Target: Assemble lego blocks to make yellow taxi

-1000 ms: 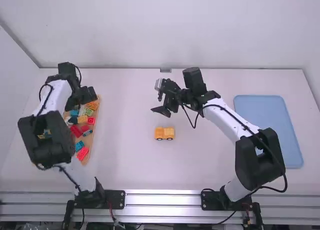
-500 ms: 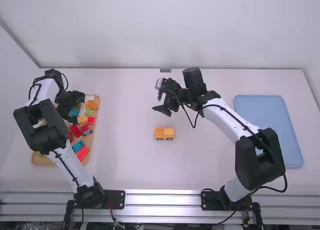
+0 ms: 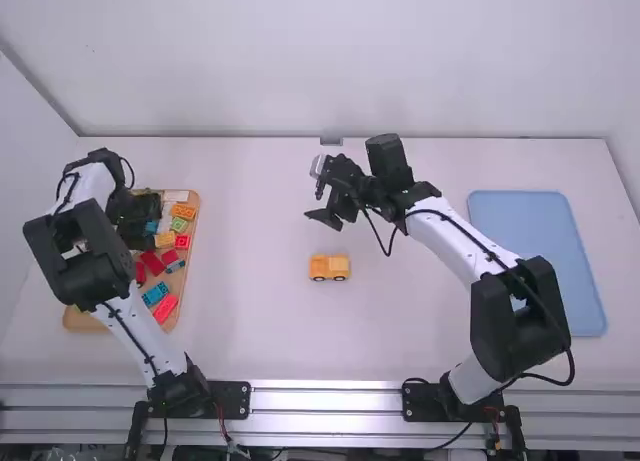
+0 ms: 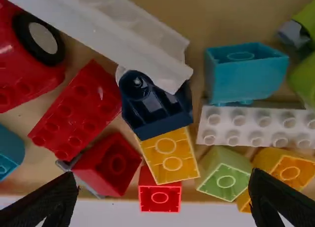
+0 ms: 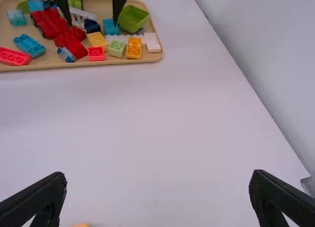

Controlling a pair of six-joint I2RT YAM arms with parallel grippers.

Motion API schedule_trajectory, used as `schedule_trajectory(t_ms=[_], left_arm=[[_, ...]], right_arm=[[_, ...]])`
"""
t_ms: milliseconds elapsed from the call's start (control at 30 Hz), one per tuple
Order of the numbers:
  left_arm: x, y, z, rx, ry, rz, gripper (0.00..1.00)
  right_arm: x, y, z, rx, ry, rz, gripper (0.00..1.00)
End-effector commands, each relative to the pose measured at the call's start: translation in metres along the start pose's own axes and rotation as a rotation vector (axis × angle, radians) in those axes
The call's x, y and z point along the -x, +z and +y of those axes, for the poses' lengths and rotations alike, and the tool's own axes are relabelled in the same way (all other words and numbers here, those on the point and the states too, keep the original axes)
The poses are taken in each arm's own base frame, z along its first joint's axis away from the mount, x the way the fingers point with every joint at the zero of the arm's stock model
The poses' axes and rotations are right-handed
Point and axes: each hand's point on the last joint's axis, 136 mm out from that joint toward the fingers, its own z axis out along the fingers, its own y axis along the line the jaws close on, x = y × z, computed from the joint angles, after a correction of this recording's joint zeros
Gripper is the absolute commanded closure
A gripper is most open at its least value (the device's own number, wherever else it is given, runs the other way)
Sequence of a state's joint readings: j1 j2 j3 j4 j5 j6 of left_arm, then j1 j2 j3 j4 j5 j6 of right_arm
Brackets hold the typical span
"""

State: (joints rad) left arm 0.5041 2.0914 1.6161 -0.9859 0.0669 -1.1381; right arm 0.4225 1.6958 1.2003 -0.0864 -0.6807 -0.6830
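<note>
Over the block tray (image 3: pixel 84 319) at the left hangs my left gripper (image 3: pixel 140 233); in the left wrist view my left gripper (image 4: pixel 165 197) is open above mixed blocks. Between and beyond its fingers lie a yellow block (image 4: pixel 170 155), a dark blue piece (image 4: pixel 155 109), a red block (image 4: pixel 160 192) and a light green block (image 4: pixel 225 175). My right gripper (image 3: pixel 325 221) is held above mid-table; in the right wrist view my right gripper (image 5: pixel 157 197) is open, nothing between its fingers. The yellow car assembly (image 3: pixel 329 268) stands on the table nearer the bases.
A blue tray (image 3: pixel 540 261) lies at the right, beside the right arm. In the left wrist view, a white railing-like piece (image 4: pixel 108 32), a red wheeled piece (image 4: pixel 24 54) and a teal block (image 4: pixel 246 74) crowd the wooden tray.
The left gripper has shifted left and back toward its base over the tray, uncovering blocks at the tray's far right. The right arm has barely moved, and the yellow car stays put.
</note>
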Motion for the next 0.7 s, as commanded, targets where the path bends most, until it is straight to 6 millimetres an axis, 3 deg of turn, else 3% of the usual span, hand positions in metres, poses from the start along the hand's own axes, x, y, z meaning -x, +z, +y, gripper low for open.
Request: schedule_trajectory(t_ms=[0,100,233,500,667], left_arm=[[-0.004,0.001,0.005,0.018,-0.036,0.001,0.07],[-0.002,0.003,0.008,0.028,-0.038,-0.007,0.09],[-0.001,0.008,0.007,0.023,-0.034,-0.019,0.36],[0.0,0.015,0.012,0.034,-0.029,-0.021,0.45],[-0.001,0.018,-0.009,-0.062,0.14,-0.013,0.54]], right_arm=[[0.0,0.001,-0.003,-0.008,0.005,0.005,0.01],[0.0,0.001,-0.003,-0.007,0.006,0.006,0.01],[0.0,0.001,-0.003,-0.007,0.005,0.006,0.02],[-0.001,0.001,-0.003,-0.006,0.008,0.007,0.01],[-0.001,0.001,-0.002,-0.005,0.008,0.008,0.01]])
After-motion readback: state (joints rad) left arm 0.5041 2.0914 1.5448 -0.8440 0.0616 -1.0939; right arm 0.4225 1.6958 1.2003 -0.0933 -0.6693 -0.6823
